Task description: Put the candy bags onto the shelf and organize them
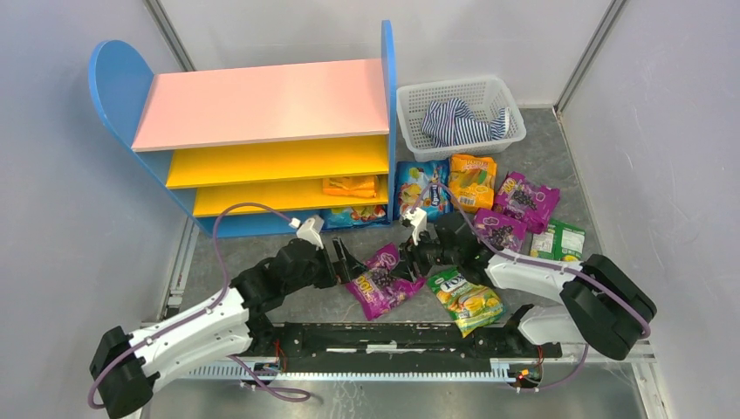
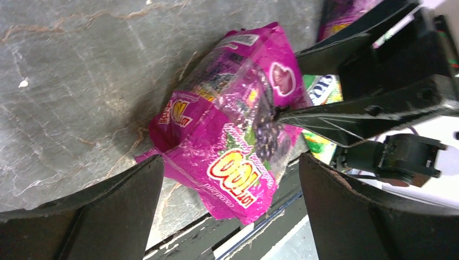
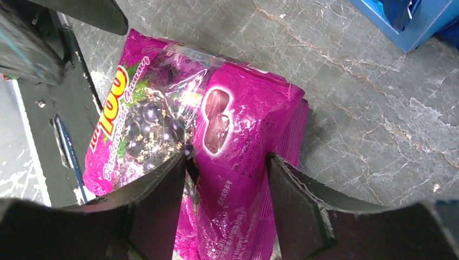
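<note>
Our right hand (image 3: 227,162) is part open over the far end of the purple grape bag (image 3: 157,114), which lies on the tabletop (image 3: 379,108) between our two hands. Its long axis runs diagonally, from near-left to far-right in the top view. Our left hand (image 2: 230,158) stands wide apart, the bag just in front of it.

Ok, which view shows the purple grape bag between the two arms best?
Right wrist: the purple grape bag fills the frame, between the right gripper's part-open jaws. Left wrist shows its printed front, partly blocked; top external shows it small.
</note>
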{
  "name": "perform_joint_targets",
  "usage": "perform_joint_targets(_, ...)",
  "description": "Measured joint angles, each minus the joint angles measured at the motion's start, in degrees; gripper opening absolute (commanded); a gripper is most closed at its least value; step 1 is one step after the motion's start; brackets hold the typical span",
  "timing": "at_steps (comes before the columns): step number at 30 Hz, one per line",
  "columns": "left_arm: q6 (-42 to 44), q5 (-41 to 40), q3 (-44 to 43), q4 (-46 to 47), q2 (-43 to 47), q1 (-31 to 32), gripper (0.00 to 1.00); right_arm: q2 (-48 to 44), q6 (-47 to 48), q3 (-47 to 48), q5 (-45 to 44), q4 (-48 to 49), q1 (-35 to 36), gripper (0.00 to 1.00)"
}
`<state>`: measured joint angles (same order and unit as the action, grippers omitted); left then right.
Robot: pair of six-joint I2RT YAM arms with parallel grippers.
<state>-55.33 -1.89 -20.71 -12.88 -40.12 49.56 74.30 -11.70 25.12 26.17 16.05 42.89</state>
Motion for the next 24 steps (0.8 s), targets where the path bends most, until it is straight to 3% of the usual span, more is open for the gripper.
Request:
perform_joint_targets(3,-0.68,-0.04,0.04,-0.11,-3.21,0.02,1.0,0.35,0.81,1.77,-1.97,-2.91,0.61,0.71)
perform_joint_targets(11,-6.21,4.44,5.2,3.82,-7.72,0.04,1.0,-1.53,0.22,2.19,-4.66,-8.07,0.61,0.7)
perform_joint_targets(18,-14.78,8.76,13.0,13.44,-3.69,0.09,1.0,-2.05,-6.51,-1.99,-4.2,-1.44,0.52,0.69)
perform_joint_targets(24,-18.67,9.81,13.6,21.0,-8.13,0.55,0.98,-2.05,-10.25,-3.3,-4.39,1.38,0.5,0.69)
